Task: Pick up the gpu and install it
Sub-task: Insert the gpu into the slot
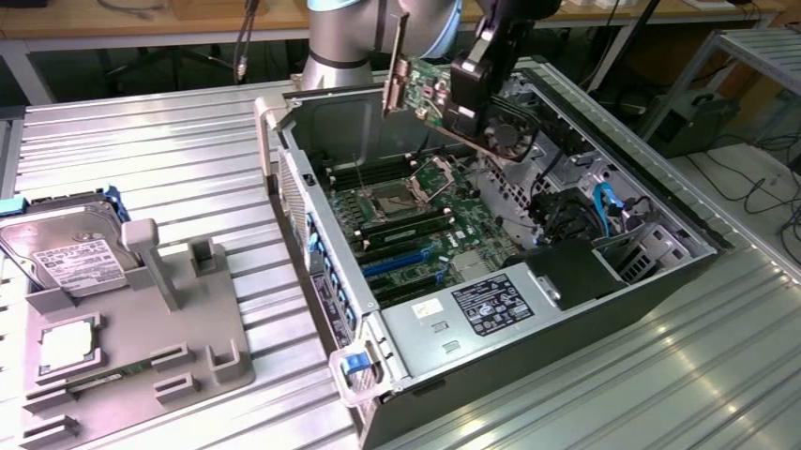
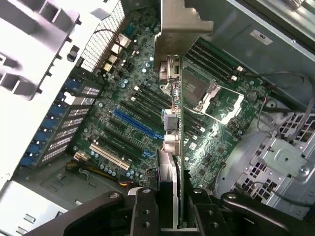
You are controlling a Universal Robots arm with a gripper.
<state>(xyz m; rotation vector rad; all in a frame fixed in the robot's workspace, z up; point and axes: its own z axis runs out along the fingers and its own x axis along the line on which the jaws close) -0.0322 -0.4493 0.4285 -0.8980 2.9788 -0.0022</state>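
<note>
From where I stand, the arm's end effector (image 1: pixel 478 80) is pinching the gpu (image 1: pixel 432 94) by its upper edge and holding it in the air above the open computer case (image 1: pixel 501 319). The case lies on its side on the ribbed metal counter (image 1: pixel 150 150).

The card hangs tilted. Its silver end bracket (image 1: pixel 394 66) is towards the case's rear wall and its round fan (image 1: pixel 507 133) faces the exterior view's right. I take it the card is held edge-down so that its contact edge can meet the motherboard (image 1: pixel 414 225) below.

In the wrist view the gpu (image 2: pixel 172 123) appears edge-on, clamped between the two black fingers (image 2: pixel 145 211), with the bracket (image 2: pixel 182 24) at its far end. Beneath it are the long expansion slots, a blue slot (image 2: pixel 138 125) among them, and the card is well apart from all of them. Nothing is seated yet, so I judge the pick done and the installing not.

On the exterior view's left a grey fixture (image 1: pixel 138 328) holds the hard drive (image 1: pixel 63 253) and a square CPU chip (image 1: pixel 69 342), presumably to keep the parts at known spots.
</note>
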